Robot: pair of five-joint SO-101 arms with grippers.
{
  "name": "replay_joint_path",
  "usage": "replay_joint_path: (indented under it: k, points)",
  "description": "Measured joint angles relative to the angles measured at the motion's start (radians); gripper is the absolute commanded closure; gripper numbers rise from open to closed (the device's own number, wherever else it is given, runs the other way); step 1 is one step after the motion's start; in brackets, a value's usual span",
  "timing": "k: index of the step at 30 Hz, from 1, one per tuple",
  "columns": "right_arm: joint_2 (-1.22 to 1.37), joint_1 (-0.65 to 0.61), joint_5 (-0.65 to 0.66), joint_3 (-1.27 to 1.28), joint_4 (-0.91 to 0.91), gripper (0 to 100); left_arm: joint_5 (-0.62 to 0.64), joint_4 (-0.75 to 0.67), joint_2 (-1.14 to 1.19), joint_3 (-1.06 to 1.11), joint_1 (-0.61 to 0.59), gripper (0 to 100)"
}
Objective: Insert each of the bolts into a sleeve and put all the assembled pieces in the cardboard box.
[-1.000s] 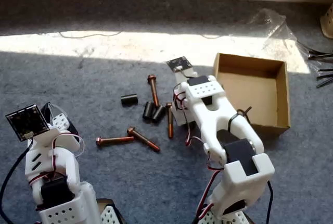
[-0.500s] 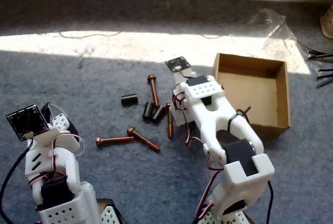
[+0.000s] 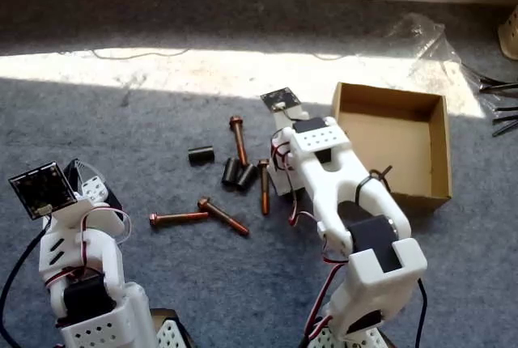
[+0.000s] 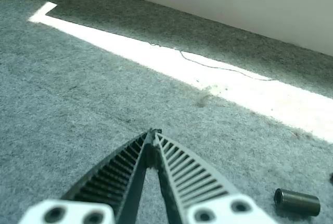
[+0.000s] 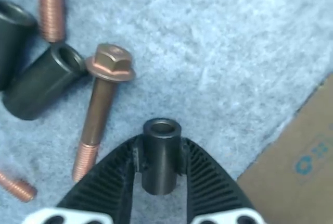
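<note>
Bolts [image 3: 223, 216] lie loose on the carpet, left of the cardboard box [image 3: 443, 146], among three black sleeves [image 3: 231, 171]. Far left of the box, the left claw [image 4: 151, 146] is pinched closed on nothing. Just beside the box, the right claw [image 5: 161, 148] clamps a fourth sleeve [image 5: 162, 161] mid-barrel, bore upward. The right wrist view makes this plain, while from above the arm covers it. These parts are probably rigid, smooth, dense metal, so take each bolt by its shank.

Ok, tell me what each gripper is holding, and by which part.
The right gripper holds a black sleeve by its sides, open end beyond the jaws. The left gripper is shut, empty.
</note>
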Motion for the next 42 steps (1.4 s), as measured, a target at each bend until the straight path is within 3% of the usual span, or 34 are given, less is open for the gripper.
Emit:
replay_joint_path:
  k: [8,21,28,42]
  points:
    - [-0.075,-0.002,0.0,-0.123,0.123,99.4,0.0,0.0,0.0,0.0,0.0,99]
    - [-0.609,-0.003,0.0,-0.117,0.212,99.4,0.002,0.0,0.0,0.026,0.054,99]
    - [-0.924,-0.003,0.0,0.11,0.193,99.4,0.003,0.0,0.0,0.029,0.083,99]
    - [-1.432,-0.005,0.0,0.732,-0.115,99.4,0.0,0.0,0.0,0.034,0.118,99]
